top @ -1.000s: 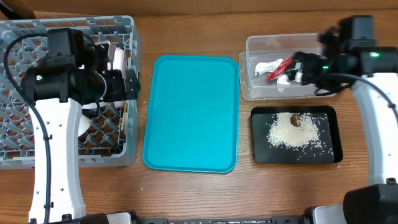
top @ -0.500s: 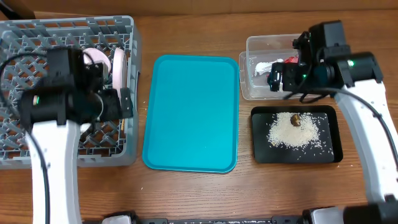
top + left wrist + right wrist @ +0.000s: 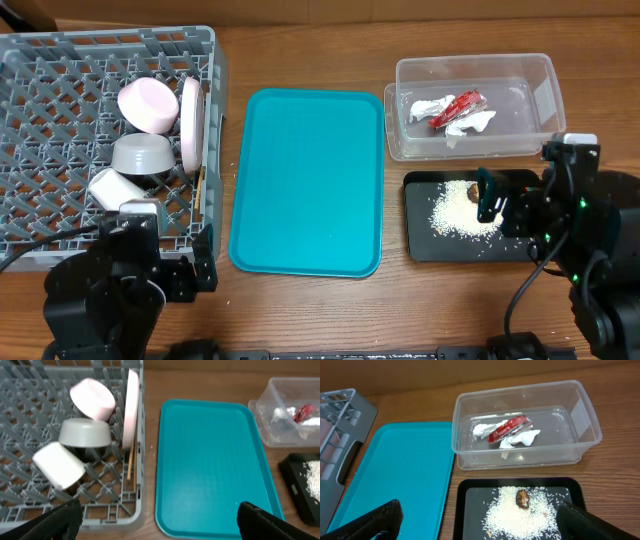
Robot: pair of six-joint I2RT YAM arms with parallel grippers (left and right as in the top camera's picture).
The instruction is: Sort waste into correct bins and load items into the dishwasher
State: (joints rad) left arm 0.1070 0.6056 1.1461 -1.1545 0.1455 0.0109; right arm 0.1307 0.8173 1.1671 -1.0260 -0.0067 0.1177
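The grey dish rack [image 3: 60,60] at the left holds a small pink bowl [image 3: 148,105], an upright white plate [image 3: 192,122], a grey metal bowl [image 3: 140,155], a white cup [image 3: 112,190] and the chopsticks [image 3: 201,190]. The clear tub [image 3: 540,90] holds the red wrapper [image 3: 458,108] and the white napkin [image 3: 425,108]. The black tray [image 3: 525,185] holds rice [image 3: 460,215] and a brown scrap [image 3: 473,191]. My left gripper [image 3: 160,522] is open and empty, high by the rack's front right corner. My right gripper [image 3: 480,525] is open and empty over the black tray's back right part.
A bare teal serving tray [image 3: 306,180] lies in the middle between the rack and the two bins. Both arms sit at the front edge of the wooden table [image 3: 310,300].
Both arms have drawn back to the front of the table, the left from over the rack, the right from over the clear tub. The rack's contents and the tub now show uncovered.
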